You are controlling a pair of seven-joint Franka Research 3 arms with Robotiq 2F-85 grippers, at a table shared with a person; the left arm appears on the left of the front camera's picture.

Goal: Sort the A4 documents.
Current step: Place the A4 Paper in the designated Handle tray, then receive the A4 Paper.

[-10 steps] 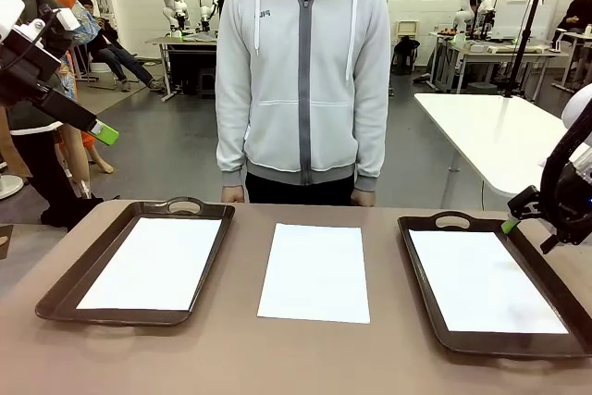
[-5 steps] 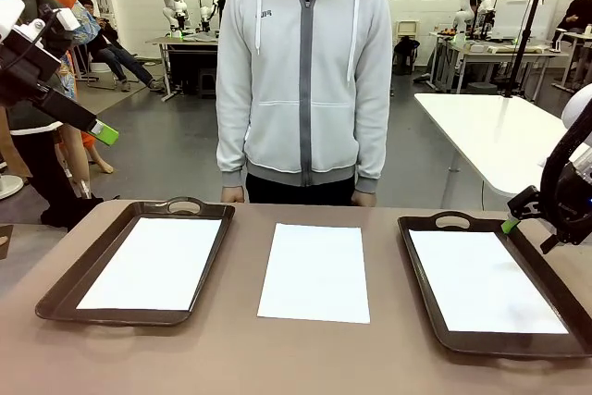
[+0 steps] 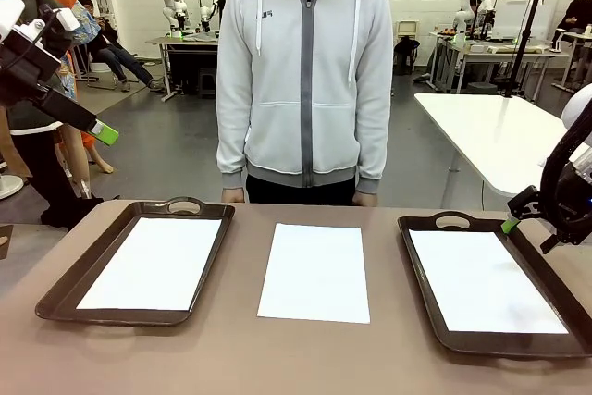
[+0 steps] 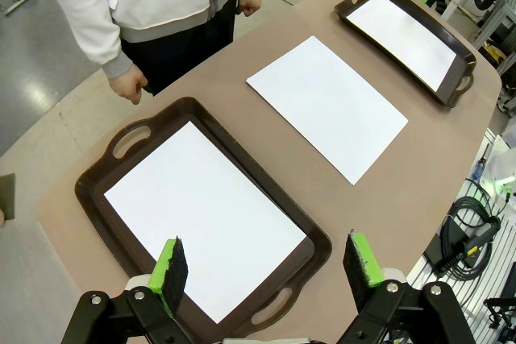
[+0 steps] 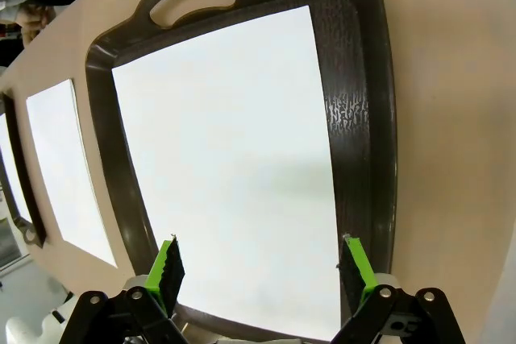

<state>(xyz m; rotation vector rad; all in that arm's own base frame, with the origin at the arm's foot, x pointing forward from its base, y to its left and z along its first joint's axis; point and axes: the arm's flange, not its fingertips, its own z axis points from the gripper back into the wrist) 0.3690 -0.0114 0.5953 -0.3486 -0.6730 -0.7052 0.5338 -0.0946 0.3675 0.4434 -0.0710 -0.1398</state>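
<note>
While left tool and right tool gape empty — A4 documents flat, two in trays

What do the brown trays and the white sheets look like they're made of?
The brown trays look like moulded plastic, slightly glossy: a grained floor, handles moulded in. The white sheets look like thin matte paper: flat, glare-free, hardly any edge.

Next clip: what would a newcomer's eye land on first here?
Three white A4 sheets in a row on the tan table: the left sheet in the left brown tray, the middle sheet bare, the right sheet in the right brown tray. A person in a grey hoodie stands at the far edge, and the left claw and right claw hang open, holding nothing.
</note>
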